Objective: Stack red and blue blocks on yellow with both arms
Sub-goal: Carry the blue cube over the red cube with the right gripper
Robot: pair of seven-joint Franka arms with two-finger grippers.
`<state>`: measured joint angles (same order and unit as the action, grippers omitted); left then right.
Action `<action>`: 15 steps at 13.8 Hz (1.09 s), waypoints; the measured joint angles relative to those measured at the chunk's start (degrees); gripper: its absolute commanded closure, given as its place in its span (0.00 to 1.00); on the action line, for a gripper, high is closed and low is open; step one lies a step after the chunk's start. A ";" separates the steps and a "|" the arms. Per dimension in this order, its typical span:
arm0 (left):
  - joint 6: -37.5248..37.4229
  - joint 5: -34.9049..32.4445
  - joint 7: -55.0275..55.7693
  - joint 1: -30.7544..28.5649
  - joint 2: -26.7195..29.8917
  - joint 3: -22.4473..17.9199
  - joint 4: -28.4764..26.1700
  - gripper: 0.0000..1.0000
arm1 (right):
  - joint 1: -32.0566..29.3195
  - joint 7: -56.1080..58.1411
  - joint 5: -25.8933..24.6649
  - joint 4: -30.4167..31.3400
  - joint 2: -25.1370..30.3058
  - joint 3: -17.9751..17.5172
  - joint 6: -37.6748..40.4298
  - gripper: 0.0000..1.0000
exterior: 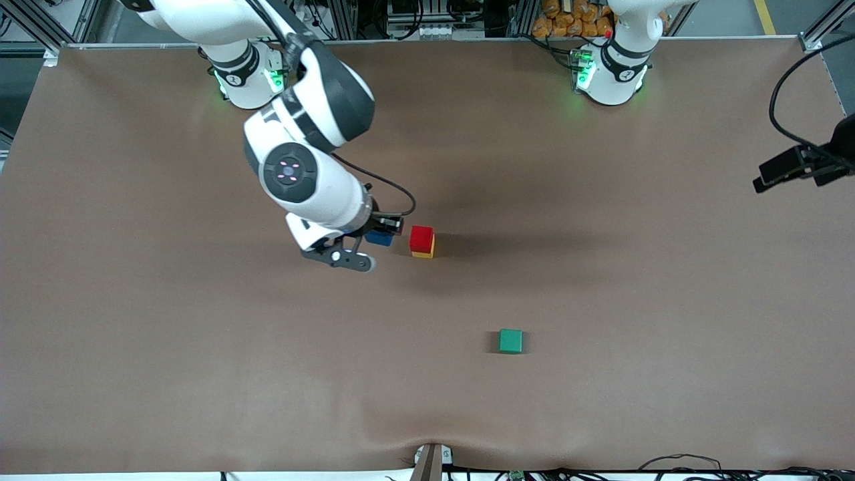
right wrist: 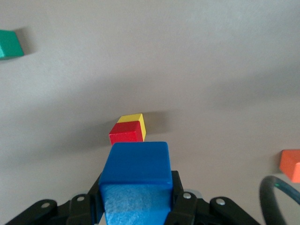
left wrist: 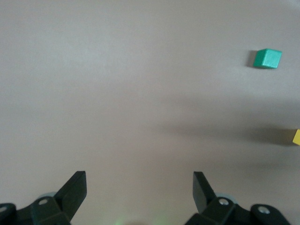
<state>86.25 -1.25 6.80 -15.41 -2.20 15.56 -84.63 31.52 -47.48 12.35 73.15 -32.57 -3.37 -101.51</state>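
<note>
Table (exterior: 133,334): brown mat, both arm bases along its edge farthest from the front camera
Right arm (exterior: 300,167): reaches out over the middle of the table
Left arm (exterior: 611,67): waits, pulled back toward its own end
Right gripper (exterior: 371,242): up in the air just beside the stack, fingers clamped on the blue block (right wrist: 136,176) — one finger on each side face, the cube's top bare
Left gripper (left wrist: 139,190): fingers spread wide, only bare mat between them
Stack: red block (exterior: 421,238) sits on the yellow block (exterior: 423,254), mid-table
Green cube (exterior: 510,341): nearer the front camera than the stack, well apart
Orange-red cube (right wrist: 290,165): seen only by the right wrist view — at that picture's edge
</note>
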 measured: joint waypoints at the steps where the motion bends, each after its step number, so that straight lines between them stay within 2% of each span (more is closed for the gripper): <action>1: 0.04 0.05 0.00 0.02 1.75 0.07 -1.80 0.00 | 0.92 -1.32 0.00 -0.04 -0.80 -0.01 -1.18 1.00; 5: 0.10 0.07 0.16 -0.39 7.01 0.01 -6.06 0.00 | 4.68 -3.97 0.00 -0.12 -5.19 0.01 -6.19 1.00; 9: 0.19 0.84 0.28 -1.78 7.41 -0.19 -6.83 0.00 | 6.28 -3.88 -0.01 -0.23 -8.60 0.05 -8.33 1.00; 15: 0.19 2.74 2.42 -2.06 7.39 -0.30 -7.08 0.00 | 5.49 -2.47 -0.01 -0.25 -9.40 0.80 -8.22 1.00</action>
<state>86.45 1.49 9.22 -17.47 5.19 15.26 -91.72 37.01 -49.95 12.34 72.90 -41.97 -2.57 -109.73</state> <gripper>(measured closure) 0.000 0.445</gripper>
